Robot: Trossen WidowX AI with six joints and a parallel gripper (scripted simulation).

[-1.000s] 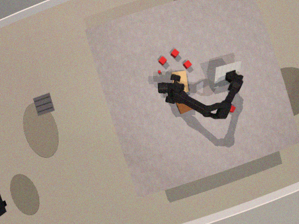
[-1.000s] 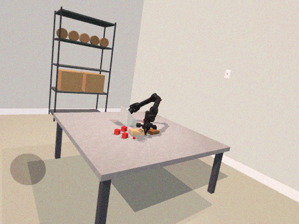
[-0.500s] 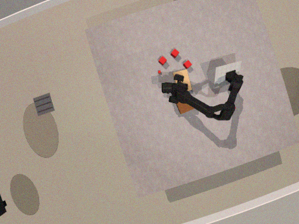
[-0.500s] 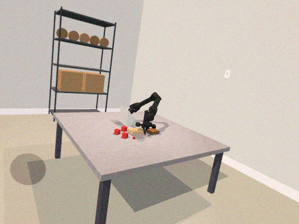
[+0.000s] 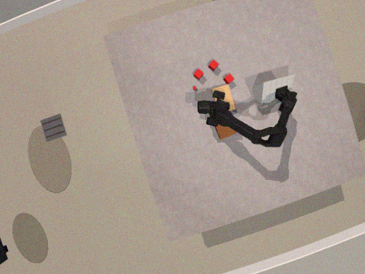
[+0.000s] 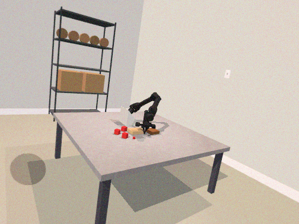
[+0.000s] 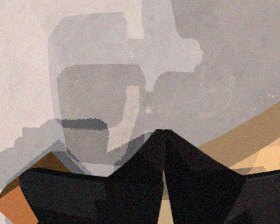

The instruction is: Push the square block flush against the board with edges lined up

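The light tan board (image 5: 227, 94) (image 6: 135, 131) (image 7: 267, 157) lies flat on the table, partly under the hand in the top view. The brown block (image 5: 225, 132) (image 6: 153, 131) (image 7: 16, 204) lies flat on the other side of the hand. My gripper (image 6: 145, 133) (image 7: 162, 136) is shut and empty, pointing down low between the two. In the wrist view the board is at the right and the block at the lower left. The arm hides the facing sides in the top view, so their exact gap and alignment cannot be told.
Three red cubes (image 5: 214, 64) (image 6: 124, 128) stand beyond the board's far end, with a smaller red cube (image 5: 195, 88) (image 6: 134, 138) near them. A white upright panel (image 5: 271, 87) (image 6: 130, 118) stands near the arm's base. A bit of red shows beside the arm's elbow.
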